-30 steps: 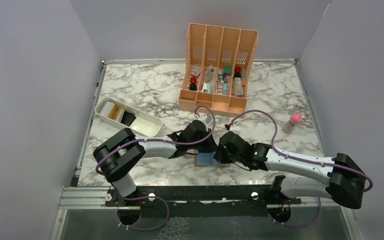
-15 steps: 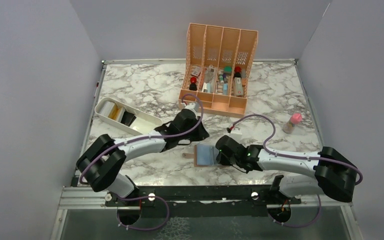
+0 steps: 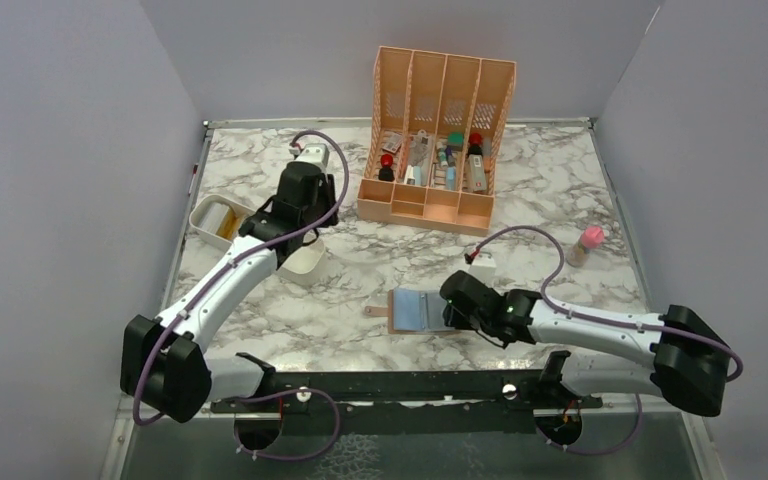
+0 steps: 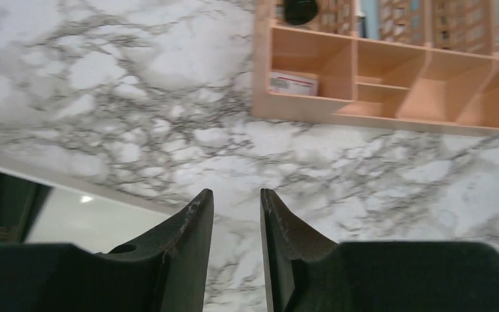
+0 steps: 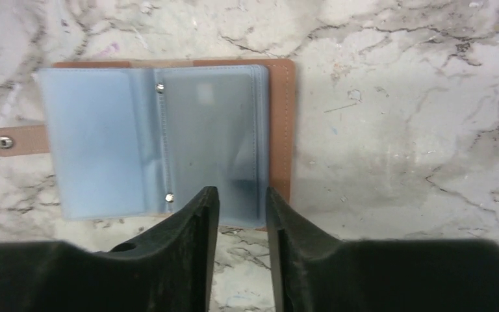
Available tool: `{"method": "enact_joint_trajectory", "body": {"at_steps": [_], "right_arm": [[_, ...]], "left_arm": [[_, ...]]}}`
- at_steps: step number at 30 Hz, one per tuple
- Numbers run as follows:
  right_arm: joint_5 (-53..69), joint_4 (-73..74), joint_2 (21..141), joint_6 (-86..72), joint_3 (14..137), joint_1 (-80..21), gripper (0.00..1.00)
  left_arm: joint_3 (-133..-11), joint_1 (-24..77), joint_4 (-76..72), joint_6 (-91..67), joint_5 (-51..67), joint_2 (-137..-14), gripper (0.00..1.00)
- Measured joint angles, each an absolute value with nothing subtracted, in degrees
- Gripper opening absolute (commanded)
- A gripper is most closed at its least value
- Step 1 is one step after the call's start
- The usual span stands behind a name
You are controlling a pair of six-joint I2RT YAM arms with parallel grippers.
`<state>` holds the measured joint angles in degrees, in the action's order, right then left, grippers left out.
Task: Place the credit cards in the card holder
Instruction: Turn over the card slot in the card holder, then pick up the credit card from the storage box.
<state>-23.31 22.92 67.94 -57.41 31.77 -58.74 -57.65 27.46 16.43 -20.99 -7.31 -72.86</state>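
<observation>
The card holder (image 3: 417,311) lies open on the marble near the front, light blue sleeves up, brown tab with a snap to its left. In the right wrist view the holder (image 5: 149,140) fills the middle. My right gripper (image 3: 449,308) (image 5: 242,190) is open and empty, its tips at the holder's near right edge. My left gripper (image 3: 307,215) (image 4: 234,193) is open and empty, above the marble beside the white tray (image 3: 205,208). A yellow flat item (image 3: 226,222) shows in the tray. I cannot make out the credit cards clearly.
The tall peach organizer (image 3: 438,130) with small items stands at the back; its front compartments (image 4: 390,84) show in the left wrist view. The tray's rim (image 4: 71,185) is at lower left there. A pink-capped bottle (image 3: 587,243) stands at the right.
My left arm has swung back and left, from beside the card holder to over the marble beside the white tray. The holder is uncovered. My right gripper stays at the holder's right edge.
</observation>
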Motion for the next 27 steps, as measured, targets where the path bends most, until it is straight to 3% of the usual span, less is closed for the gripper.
{"method": "enact_joint_trajectory", "body": {"at_steps": [3,6,13,18,27], "right_arm": [[-23.27,23.9,63.64,-55.35,31.83,-58.74,0.55],[-23.2,23.9,59.29,-52.84,32.71,-58.74,0.6],[-23.16,22.57,53.69,-48.29,33.74,-58.74,0.62],[-23.14,22.39,55.51,-45.78,35.62,-58.74,0.62],[-23.09,21.61,59.37,-42.35,39.53,-58.74,0.62]], "left_arm": [[-57.63,23.29,19.46,-13.91,-10.02,-72.01,0.4],[-57.65,19.27,20.88,-7.01,-11.88,-72.1,0.41],[-59.86,9.19,22.94,5.23,-15.09,-77.06,0.5],[-61.49,4.38,23.42,10.2,-16.6,-81.76,0.65],[-62.28,-0.82,24.53,12.51,-20.29,-90.13,0.68]]}}
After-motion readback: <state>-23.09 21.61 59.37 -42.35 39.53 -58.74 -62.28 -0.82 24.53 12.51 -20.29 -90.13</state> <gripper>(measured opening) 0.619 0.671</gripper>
